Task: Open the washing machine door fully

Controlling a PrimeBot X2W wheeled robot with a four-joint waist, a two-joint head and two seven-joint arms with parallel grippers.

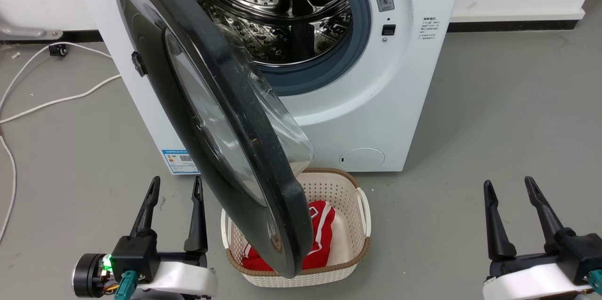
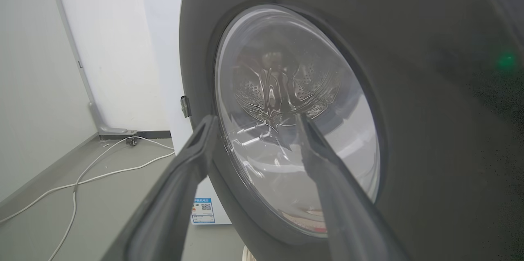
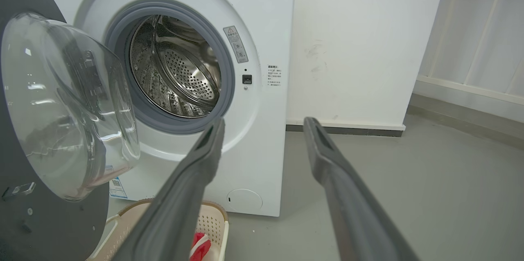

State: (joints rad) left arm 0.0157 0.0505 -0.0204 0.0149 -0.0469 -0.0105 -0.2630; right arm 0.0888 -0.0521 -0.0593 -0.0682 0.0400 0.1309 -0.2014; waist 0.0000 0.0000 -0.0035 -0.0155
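Observation:
The washing machine door [image 1: 244,116] is round, glossy black, with a bulging clear glass bowl [image 1: 282,116]. It stands swung out toward me, roughly edge-on, hinged at the machine's left, and the steel drum [image 1: 282,13] is exposed. My left gripper [image 1: 176,185] is open, low at the lower left, just left of the door's outer face with nothing between its fingers. In the left wrist view the door [image 2: 409,130] fills the right side, close ahead of the gripper [image 2: 254,120]. My right gripper [image 1: 510,185] is open at the lower right, far from the door. The right wrist view shows the door's inner side [image 3: 53,130].
A cream laundry basket [image 1: 362,215] holding a red garment [image 1: 322,225] sits on the floor under the door's lower edge. White cables [image 1: 56,98] trail across the grey floor at the left. A white wall stands behind the machine.

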